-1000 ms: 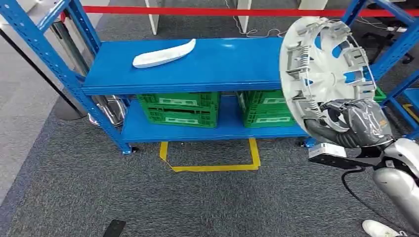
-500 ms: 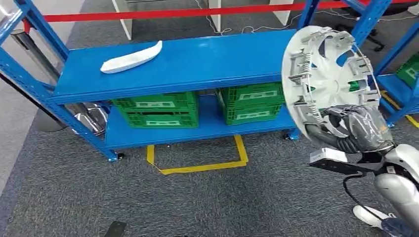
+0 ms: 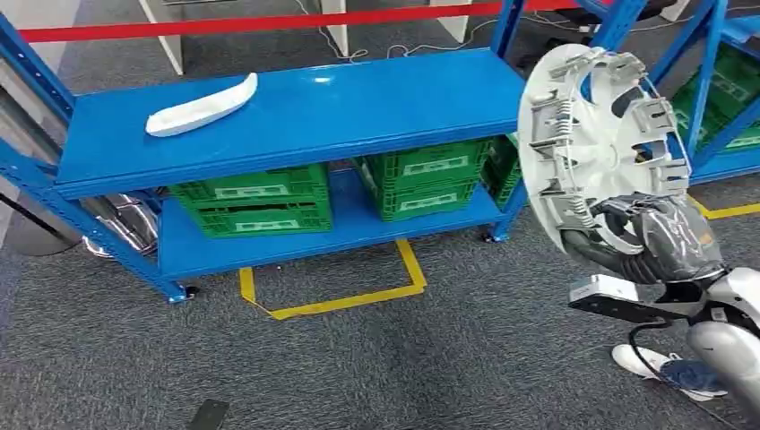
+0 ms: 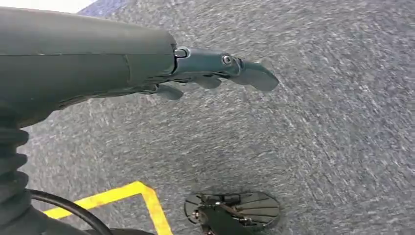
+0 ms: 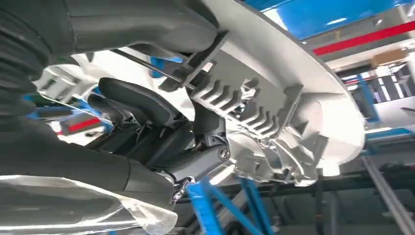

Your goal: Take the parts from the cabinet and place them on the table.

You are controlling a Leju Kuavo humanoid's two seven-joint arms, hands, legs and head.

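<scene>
Up on the right of the head view, the right hand (image 3: pixel 647 235) grips a large white hubcap (image 3: pixel 599 134) by its lower rim, fingers closed through the ribbed inner side. The hubcap stands nearly upright, held above the grey carpet (image 3: pixel 376 367) and just off the right end of the blue rack (image 3: pixel 296 112). From the wrist camera, dark fingers (image 5: pixel 142 100) curl around the hubcap's (image 5: pixel 274 88) wire ring and clips.

On the rack's top shelf, toward its far left end, lies a long white part (image 3: pixel 202 106). Beneath that shelf, green crates (image 3: pixel 255 199) sit side by side on the lower shelf. A yellow tape outline (image 3: pixel 336 287) marks the carpet in front of the rack.

The left hand (image 4: pixel 215 73) hangs over the carpet, fingers loosely extended and holding nothing.
</scene>
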